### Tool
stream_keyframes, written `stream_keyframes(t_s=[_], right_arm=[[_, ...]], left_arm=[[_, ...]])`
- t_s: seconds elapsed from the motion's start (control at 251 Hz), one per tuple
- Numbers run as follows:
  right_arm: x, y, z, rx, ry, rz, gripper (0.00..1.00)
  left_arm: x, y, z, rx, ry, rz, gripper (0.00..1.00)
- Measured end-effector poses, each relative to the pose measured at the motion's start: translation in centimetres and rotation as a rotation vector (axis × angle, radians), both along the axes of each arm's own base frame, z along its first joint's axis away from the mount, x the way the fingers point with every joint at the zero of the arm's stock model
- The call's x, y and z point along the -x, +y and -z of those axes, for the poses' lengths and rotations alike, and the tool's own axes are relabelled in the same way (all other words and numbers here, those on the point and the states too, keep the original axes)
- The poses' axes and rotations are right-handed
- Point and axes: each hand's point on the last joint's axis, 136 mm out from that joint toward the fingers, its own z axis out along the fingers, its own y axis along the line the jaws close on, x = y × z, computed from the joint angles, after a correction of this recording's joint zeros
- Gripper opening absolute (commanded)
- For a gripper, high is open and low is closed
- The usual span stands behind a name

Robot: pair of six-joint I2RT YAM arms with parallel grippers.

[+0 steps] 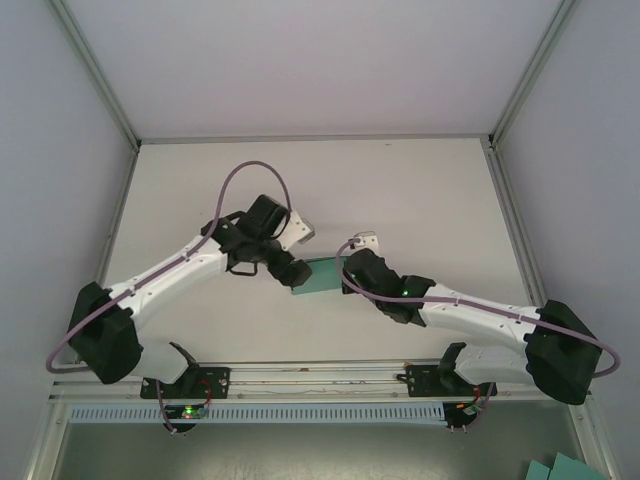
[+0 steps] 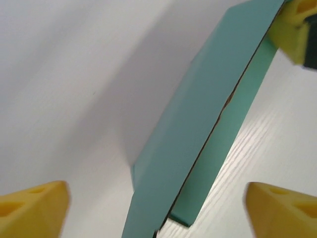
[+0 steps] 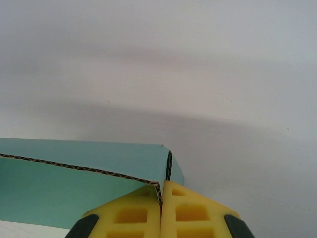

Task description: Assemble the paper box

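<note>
From above, the paper box (image 1: 322, 277) sits mid-counter between the two arms, a small teal shape over the white counter (image 1: 400, 180). The left claw (image 1: 293, 272) is at its left end and the right claw (image 1: 352, 272) at its right end.

In the left wrist view, the left claw (image 2: 156, 210) stands wide open. Its yellow pads (image 2: 29, 208) are well apart on either side of the card and grip nothing. The paper box (image 2: 198, 124) runs away from us as a tilted, partly folded panel with a second panel beneath it, and the seam between them gapes. At its far corner a yellow pad of the right claw (image 2: 292, 25) pinches the card.

In the right wrist view, the right claw (image 3: 161, 213) is closed tight on the corrugated edge of the paper box (image 3: 74, 183), which extends left above the counter (image 3: 198, 74).

We judge that the main risk lies in that single corner grip. With nothing else holding it, the thin card could swing or sag about the pinch, and the gaping seam could spread. If the left claw closes while the panels are askew, it may crush a fold flat or crease the card. We cannot tell whether the lower edge rests on the counter.
</note>
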Motion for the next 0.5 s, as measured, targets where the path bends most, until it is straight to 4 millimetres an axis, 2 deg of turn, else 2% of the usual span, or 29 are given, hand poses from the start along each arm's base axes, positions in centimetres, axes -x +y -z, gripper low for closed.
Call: stream_keyframes(t_s=[0.048,0.231,0.275,0.411,0.503], right_arm=[[-0.1,0.1,0.0,0.004,0.003,0.001,0.0],[-0.2,0.3,0.0,0.011,0.012,0.002,0.0],[-0.2,0.3,0.0,0.013,0.014,0.001,0.0],[-0.2,0.4,0.0,0.012,0.015,0.0,0.0],[-0.1,0.6,0.0,0.011,0.017,-0.006,0.0]], left_arm=[[0.2,0.6,0.2,-0.01,0.001,-0.027,0.68],[0.8,1.9,1.0,-0.024,0.023,-0.115,0.34],[0.7,1.9,0.9,-0.023,0.022,-0.121,0.31],[0.6,2.0,1.0,-0.022,0.027,-0.145,0.0],[0.3,1.8,1.0,-0.011,0.035,-0.169,0.0]])
